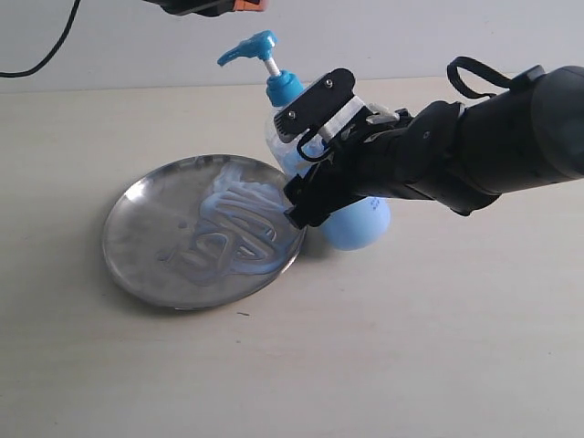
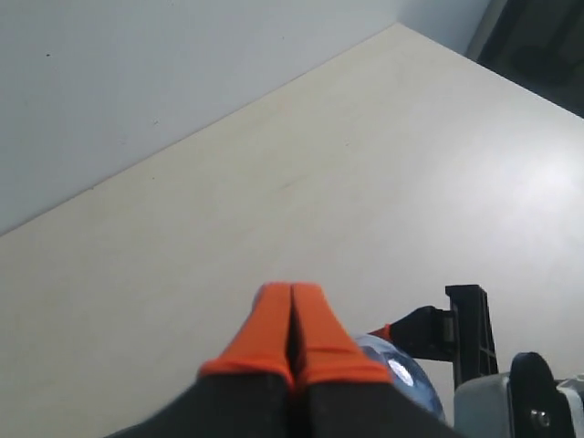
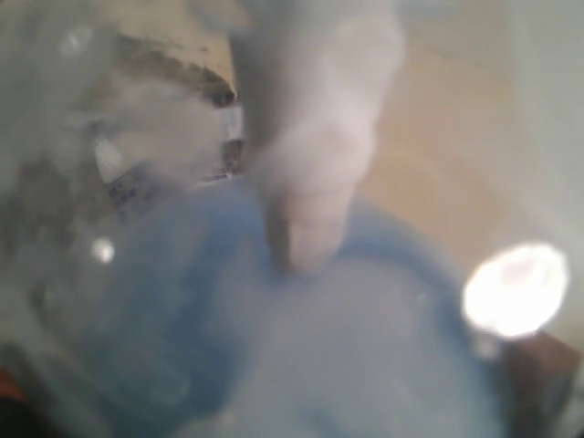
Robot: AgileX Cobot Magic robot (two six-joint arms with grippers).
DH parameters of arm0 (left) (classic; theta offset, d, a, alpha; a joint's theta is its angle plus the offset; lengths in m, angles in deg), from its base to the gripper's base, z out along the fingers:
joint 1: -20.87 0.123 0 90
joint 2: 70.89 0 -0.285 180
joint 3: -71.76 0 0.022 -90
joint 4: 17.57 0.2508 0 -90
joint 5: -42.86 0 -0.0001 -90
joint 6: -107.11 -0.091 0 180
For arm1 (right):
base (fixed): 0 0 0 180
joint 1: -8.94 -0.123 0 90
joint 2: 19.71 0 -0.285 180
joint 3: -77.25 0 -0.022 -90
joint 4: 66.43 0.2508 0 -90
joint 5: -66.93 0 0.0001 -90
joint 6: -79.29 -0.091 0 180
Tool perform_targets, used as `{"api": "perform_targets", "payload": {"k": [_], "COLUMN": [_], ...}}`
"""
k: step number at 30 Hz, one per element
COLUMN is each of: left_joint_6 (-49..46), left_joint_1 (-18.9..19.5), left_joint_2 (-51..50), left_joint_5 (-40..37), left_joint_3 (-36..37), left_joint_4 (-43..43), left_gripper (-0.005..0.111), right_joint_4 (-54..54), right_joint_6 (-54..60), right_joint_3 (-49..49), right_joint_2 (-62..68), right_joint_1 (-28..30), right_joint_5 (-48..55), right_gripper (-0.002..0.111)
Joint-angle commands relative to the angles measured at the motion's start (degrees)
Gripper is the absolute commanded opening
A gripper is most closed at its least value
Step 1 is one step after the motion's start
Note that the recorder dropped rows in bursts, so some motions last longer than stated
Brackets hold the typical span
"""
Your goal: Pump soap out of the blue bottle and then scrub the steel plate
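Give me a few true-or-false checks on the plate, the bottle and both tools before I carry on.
1. The steel plate has soap streaked across it. True.
2. The blue bottle lies flat on the plate. False: it is tilted beside the plate's rim, gripped by the right tool.
3. The left tool is wide open. False: its orange tips are pressed together.
4. The right tool's jaws sit either side of the bottle's body. True.
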Motion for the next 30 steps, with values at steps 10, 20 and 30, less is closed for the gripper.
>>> {"api": "perform_targets", "payload": {"k": [10,20,30], "left_joint_6": [0.04,1.1,1.1], "left_joint_1": [-0.23,-0.23,-0.23], "left_joint_2": [-0.9,-4.02,-3.62], "left_joint_5": [-0.65,-1.76,-3.14], "left_joint_3": [-0.51,-0.51,-0.51], "left_joint_4": [1.45,1.61,1.61], "left_gripper": [0.0,0.0,0.0], "right_joint_4": [0.52,0.54,0.54], "right_joint_6": [-0.28,-0.28,-0.28], "right_joint_3": [-0.72,-0.72,-0.72], "right_joint_2": [0.76,0.76,0.76], "right_joint_1": [-0.05,-0.05,-0.05], "right_joint_5": [5.56,5.44,4.55], "right_gripper": [0.0,0.0,0.0]}}
